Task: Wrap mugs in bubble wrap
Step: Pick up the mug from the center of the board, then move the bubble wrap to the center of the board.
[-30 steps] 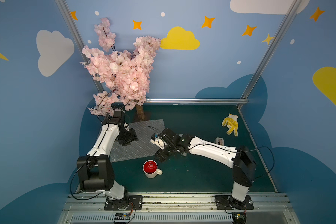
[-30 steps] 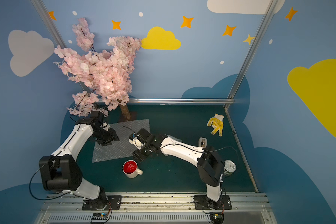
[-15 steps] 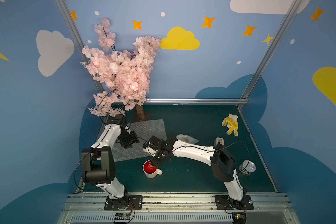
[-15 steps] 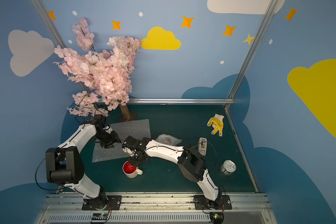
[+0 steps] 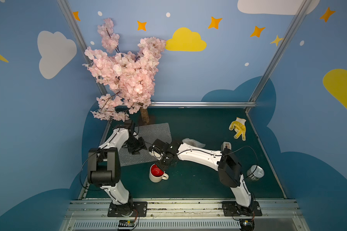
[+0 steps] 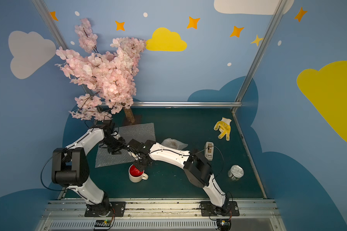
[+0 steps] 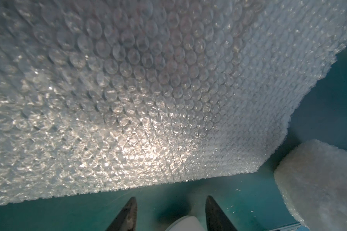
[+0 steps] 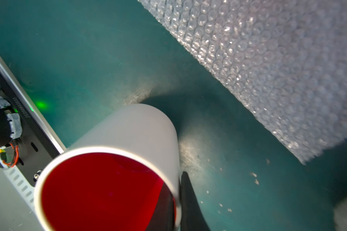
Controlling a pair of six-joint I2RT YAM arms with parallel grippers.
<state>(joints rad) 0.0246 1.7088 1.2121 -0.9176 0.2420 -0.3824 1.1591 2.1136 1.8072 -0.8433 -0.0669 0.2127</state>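
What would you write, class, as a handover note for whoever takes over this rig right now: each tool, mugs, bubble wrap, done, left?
Left tool: open, empty, by the flat bubble wrap sheet.
Right tool: shut on the wall of the red-inside mug, which stands upright beside the sheet, not on it.
Bubble wrap bundle: behind the right arm, contents unclear.
Done: mug gripped.
Left: set it on the sheet and wrap it.

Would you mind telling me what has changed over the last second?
The right gripper swung from beside the flat bubble wrap down to the red mug and closed on its rim, one finger inside, one outside. The right arm's move uncovered the wrapped bundle and the can. The left gripper stayed open above the sheet. The mug has shifted slightly; the glove and tree have not moved.
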